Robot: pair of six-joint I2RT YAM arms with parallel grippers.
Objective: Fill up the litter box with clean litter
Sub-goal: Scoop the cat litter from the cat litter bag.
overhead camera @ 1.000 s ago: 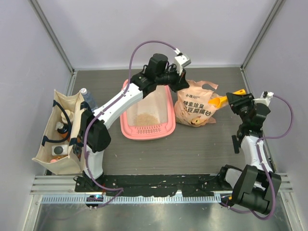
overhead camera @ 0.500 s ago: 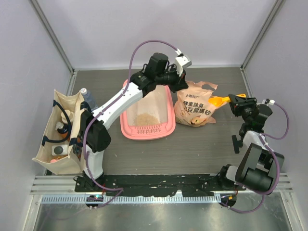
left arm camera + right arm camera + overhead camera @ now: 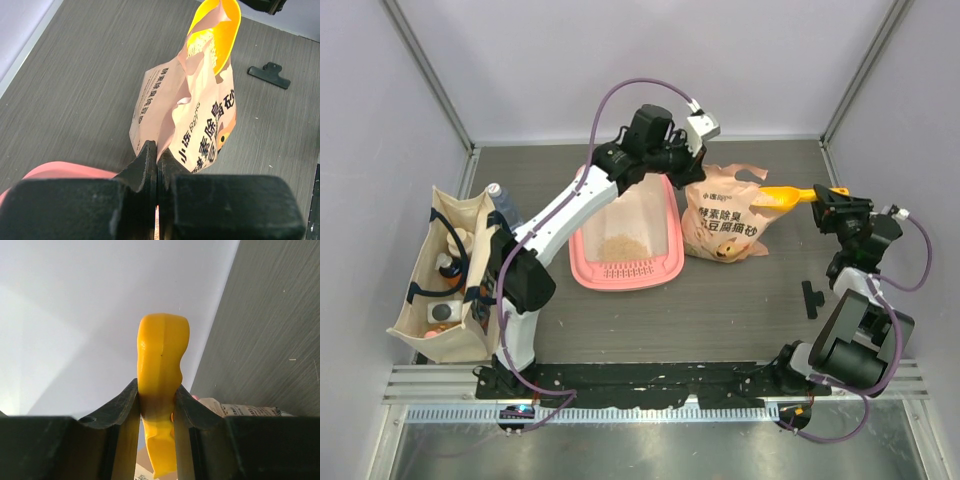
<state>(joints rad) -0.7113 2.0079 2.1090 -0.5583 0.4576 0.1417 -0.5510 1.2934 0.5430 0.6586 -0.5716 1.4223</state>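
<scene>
Left wrist view showed clean litter [image 3: 201, 46] in the yellow scoop [image 3: 226, 27], with the left gripper [image 3: 157, 151] pinching the litter bag [image 3: 200, 125]. Overhead, the right gripper [image 3: 823, 196] clamped the scoop, and the litter box [image 3: 625, 283] sat beside the bag.

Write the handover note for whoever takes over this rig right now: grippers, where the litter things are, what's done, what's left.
Left gripper: shut, pinching the top edge of the litter bag.
Right gripper: closed on the handle of the scoop, which sits at the bag's mouth with granules in its bowl.
Litter box: on the table, just left of the bag in the top view. A small pile of clean litter lies on its floor; most of the floor is bare.
Done: some litter is in.
Left: carry this scoopful over the box, tip it, and probably repeat.
</scene>
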